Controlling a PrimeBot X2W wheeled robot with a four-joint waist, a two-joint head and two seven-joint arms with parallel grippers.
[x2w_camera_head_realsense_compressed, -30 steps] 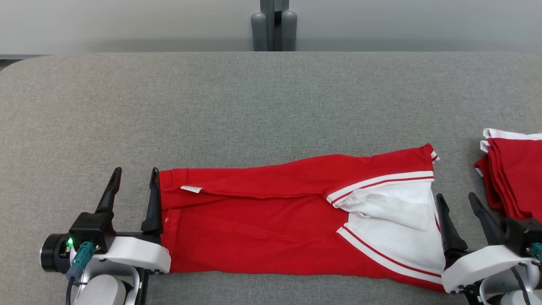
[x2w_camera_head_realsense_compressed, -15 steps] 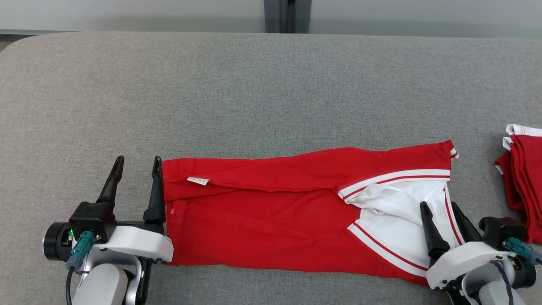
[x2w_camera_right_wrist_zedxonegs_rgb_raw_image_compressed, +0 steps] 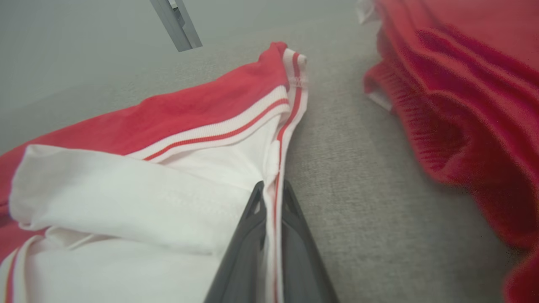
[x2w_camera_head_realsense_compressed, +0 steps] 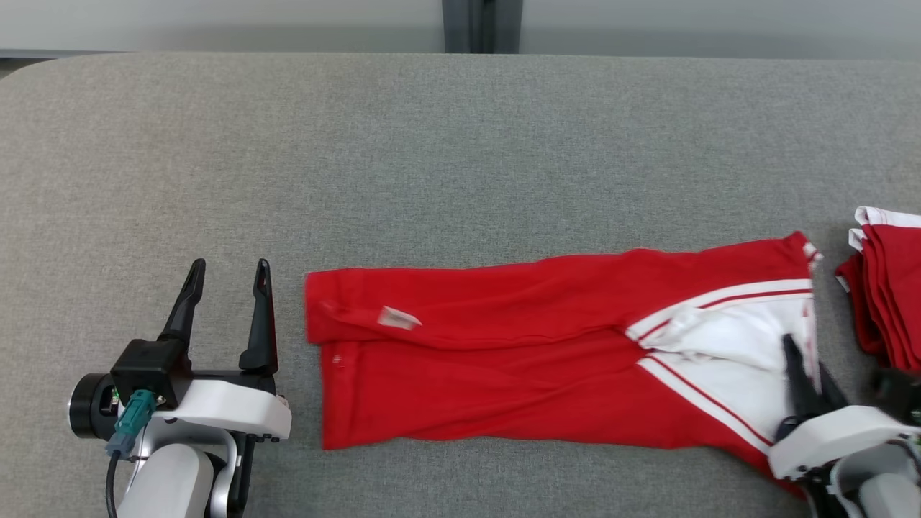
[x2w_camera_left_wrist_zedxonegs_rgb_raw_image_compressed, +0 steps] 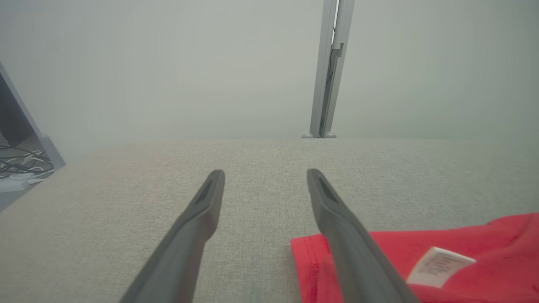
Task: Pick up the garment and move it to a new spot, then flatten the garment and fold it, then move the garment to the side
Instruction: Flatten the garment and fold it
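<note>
Your left gripper [x2w_camera_head_realsense_compressed: 230,265] sits low at the left. Its two dark fingers [x2w_camera_left_wrist_zedxonegs_rgb_raw_image_compressed: 202,219] are spread wide, point forward away from the body, and have nothing between them. The inner finger stands near the end of the garment [x2w_camera_head_realsense_compressed: 504,345], with a gap between them. Behind it, the white wrist housing and pale forearm run down to the bottom edge. Your right gripper [x2w_camera_head_realsense_compressed: 797,356] is at the lower right, its fingers pinched together on the garment's white striped edge, and the trim runs up between the tips.
</note>
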